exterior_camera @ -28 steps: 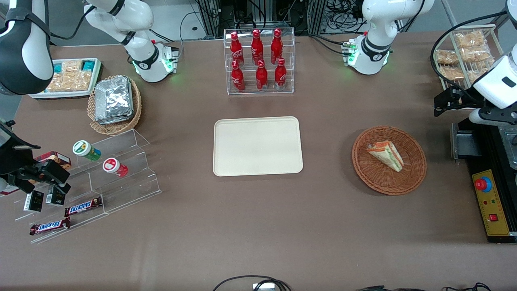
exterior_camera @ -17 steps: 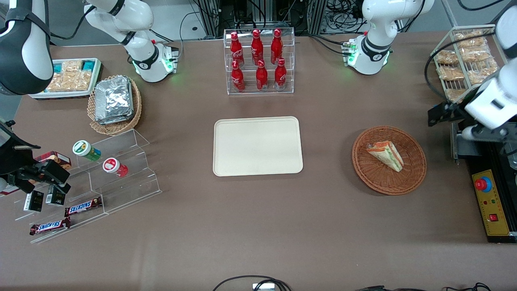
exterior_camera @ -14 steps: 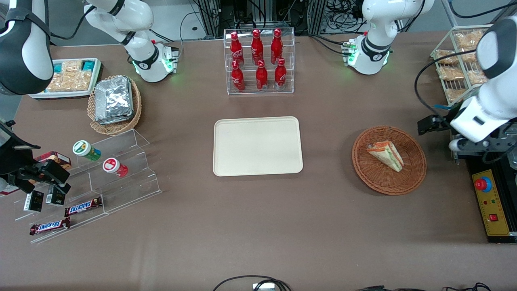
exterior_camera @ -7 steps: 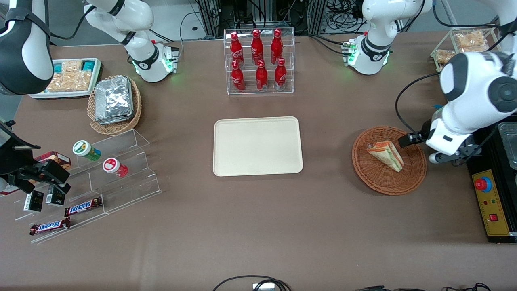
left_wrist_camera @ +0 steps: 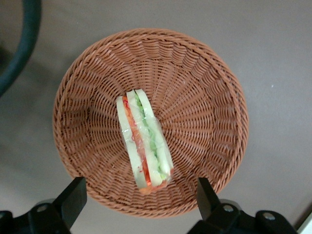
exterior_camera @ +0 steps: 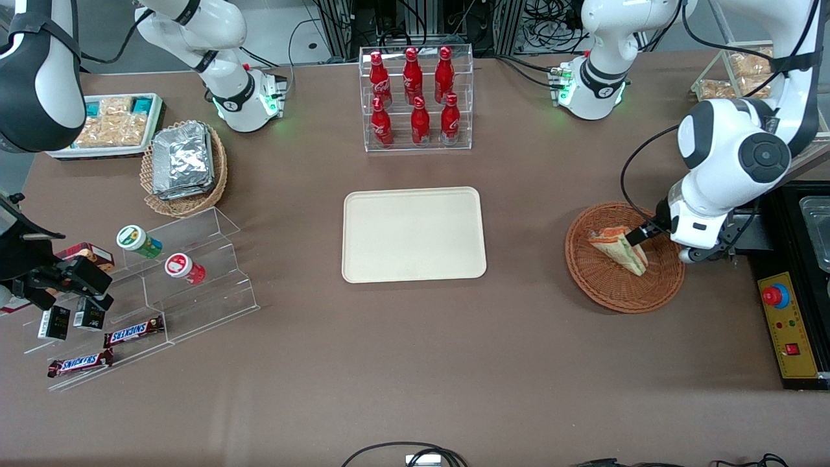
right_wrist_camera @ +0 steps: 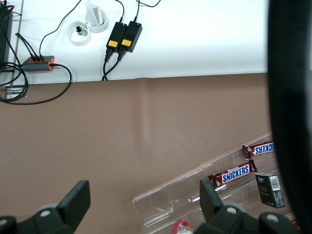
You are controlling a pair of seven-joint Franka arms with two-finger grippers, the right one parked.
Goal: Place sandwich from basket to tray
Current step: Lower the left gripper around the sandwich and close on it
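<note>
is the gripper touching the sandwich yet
Apart. In the left wrist view the gripper hangs open above the basket, its fingers wide of the sandwich.

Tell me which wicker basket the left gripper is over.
The gripper, open, hangs over the reddish-brown round wicker basket holding the wedge sandwich, not foil packets.

Red bottles; foil packets; Snickers bars.

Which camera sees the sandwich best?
The left wrist view: the sandwich lies in clear wrap in the basket, layers showing, under the open gripper. In the front view it is smaller and the arm hides part. The right wrist view misses it.
</note>
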